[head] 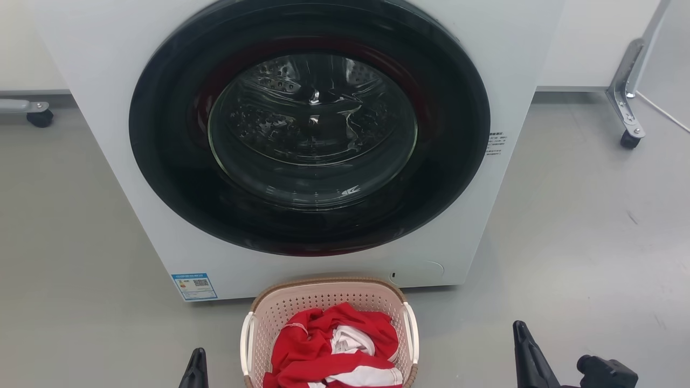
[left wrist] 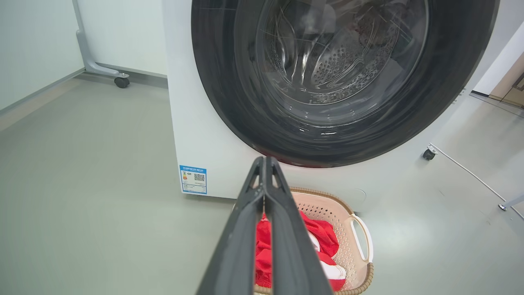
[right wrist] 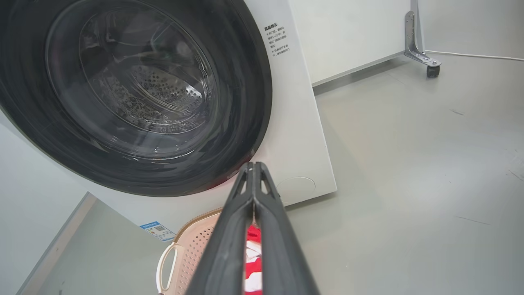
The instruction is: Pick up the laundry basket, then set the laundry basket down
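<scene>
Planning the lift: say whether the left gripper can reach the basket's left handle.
Probably yes: the left gripper is beside the laundry basket's left handle, bare floor between, fingers shut.

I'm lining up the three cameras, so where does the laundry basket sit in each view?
Head view: the laundry basket is at bottom centre, in front of the washing machine.
Left wrist view: bottom, right of centre.
Right wrist view: bottom, left of centre.
Shared landmark: the blue sticker on the machine's lower front corner, near the basket.
</scene>
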`<state>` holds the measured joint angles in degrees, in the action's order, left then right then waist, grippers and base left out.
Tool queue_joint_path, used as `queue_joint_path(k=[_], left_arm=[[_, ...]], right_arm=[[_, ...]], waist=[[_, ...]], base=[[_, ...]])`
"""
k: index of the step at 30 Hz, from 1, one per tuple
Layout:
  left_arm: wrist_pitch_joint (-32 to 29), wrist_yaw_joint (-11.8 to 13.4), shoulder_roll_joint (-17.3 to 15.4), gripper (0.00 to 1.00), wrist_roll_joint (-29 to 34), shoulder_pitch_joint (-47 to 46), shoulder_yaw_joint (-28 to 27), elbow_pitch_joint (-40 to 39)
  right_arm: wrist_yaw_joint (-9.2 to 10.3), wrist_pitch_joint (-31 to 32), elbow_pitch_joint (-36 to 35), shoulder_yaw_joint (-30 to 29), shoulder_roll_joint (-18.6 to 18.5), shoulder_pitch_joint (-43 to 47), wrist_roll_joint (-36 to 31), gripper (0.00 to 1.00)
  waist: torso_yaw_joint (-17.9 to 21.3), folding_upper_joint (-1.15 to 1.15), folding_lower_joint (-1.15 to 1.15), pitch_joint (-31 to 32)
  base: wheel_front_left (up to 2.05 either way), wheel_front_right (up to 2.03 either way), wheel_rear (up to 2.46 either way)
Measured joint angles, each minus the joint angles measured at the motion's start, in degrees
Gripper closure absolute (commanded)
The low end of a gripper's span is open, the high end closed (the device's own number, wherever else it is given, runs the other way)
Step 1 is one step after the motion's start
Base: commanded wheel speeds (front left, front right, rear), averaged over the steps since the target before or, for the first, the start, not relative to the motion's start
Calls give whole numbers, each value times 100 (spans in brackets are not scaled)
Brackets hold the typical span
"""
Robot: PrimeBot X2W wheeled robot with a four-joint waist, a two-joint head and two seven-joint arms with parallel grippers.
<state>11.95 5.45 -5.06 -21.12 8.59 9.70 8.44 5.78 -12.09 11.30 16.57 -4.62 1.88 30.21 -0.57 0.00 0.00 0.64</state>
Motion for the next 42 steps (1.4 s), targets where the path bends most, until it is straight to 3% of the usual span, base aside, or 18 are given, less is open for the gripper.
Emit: queue_joint_path(k=[42], left_arm=[[-993,-656,142,100,-3675,-639,-775,432]], right_arm=[[-645,1004,288,-1268,113,-341,3196,100]], waist=[[29,0,0,-38]], base=[[0,0,0]])
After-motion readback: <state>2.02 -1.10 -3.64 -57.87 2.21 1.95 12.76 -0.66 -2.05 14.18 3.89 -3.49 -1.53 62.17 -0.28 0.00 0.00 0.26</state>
